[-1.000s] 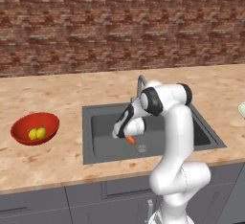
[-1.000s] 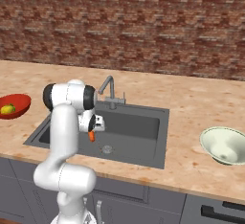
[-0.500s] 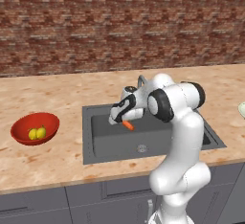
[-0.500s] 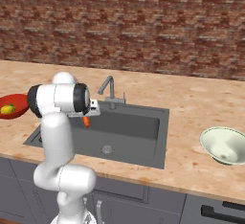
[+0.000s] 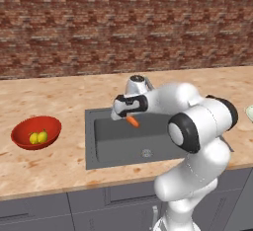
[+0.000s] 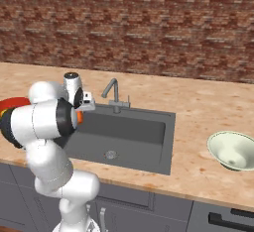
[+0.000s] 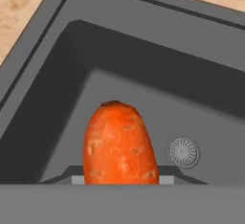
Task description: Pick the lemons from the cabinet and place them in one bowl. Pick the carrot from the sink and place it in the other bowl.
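Note:
My gripper [image 5: 128,117] is shut on the carrot [image 5: 133,122], a short orange root held above the left back part of the sink [image 5: 148,143]. In the hand view the carrot [image 7: 119,144] stands upright in the gripper [image 7: 119,180], with the sink [image 7: 57,103] and its round drain below. The red bowl [image 5: 22,134] sits on the counter left of the sink and holds two lemons [image 5: 38,136]. The pale bowl [image 6: 232,150] rests on the counter far right of the sink [image 6: 124,134]. The cabinet is out of view.
A thin grey faucet [image 6: 113,89] rises behind the basin. A brick wall [image 5: 123,22] backs the speckled counter [image 5: 59,96]. Grey drawer fronts [image 5: 59,208] run below the counter's front edge. My own elbow bulks over the sink's right half.
The carrot has risen from low in the basin to above the sink's rim, still in the shut gripper. The arm's elbow has swung down and toward the cameras.

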Robot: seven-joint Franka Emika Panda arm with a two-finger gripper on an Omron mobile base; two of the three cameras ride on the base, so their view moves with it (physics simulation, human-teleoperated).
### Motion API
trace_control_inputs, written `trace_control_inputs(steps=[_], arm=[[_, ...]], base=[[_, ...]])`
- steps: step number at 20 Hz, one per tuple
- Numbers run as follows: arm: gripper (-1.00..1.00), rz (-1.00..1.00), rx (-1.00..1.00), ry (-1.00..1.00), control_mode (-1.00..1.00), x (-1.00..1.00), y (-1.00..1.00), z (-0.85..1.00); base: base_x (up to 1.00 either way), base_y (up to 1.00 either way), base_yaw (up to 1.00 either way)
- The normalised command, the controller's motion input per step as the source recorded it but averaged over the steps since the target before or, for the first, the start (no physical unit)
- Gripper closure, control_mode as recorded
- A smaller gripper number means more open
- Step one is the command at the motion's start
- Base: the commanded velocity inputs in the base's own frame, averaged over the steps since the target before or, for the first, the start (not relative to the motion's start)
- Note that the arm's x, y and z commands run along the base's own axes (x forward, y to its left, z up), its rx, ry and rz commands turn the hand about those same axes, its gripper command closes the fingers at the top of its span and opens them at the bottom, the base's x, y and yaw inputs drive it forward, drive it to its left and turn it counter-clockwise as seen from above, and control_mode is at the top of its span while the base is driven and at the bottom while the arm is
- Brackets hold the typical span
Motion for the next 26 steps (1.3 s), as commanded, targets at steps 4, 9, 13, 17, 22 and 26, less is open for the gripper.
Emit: trace_control_inputs(steps=[4,9,13,17,22,26], arm=[[1.00,0.00,0.00,0.00,-1.00,-0.40,0.00,0.96],[1.00,-0.02,0.00,0.00,-1.00,-0.79,-0.01,0.92],[1.00,-0.05,0.00,0.00,-1.00,-1.00,0.00,0.63],[1.00,-0.10,0.00,-0.04,-1.00,-1.00,-0.07,0.01],[1.00,-0.19,0.00,-0.01,-1.00,-0.89,-0.56,0.00],[1.00,-0.20,0.01,0.00,-1.00,-0.59,-0.87,0.00]], base=[[0.00,0.00,0.00],[0.00,0.00,0.00],[0.00,0.00,0.00],[0.00,0.00,0.00],[0.00,0.00,0.00],[0.00,0.00,0.00]])
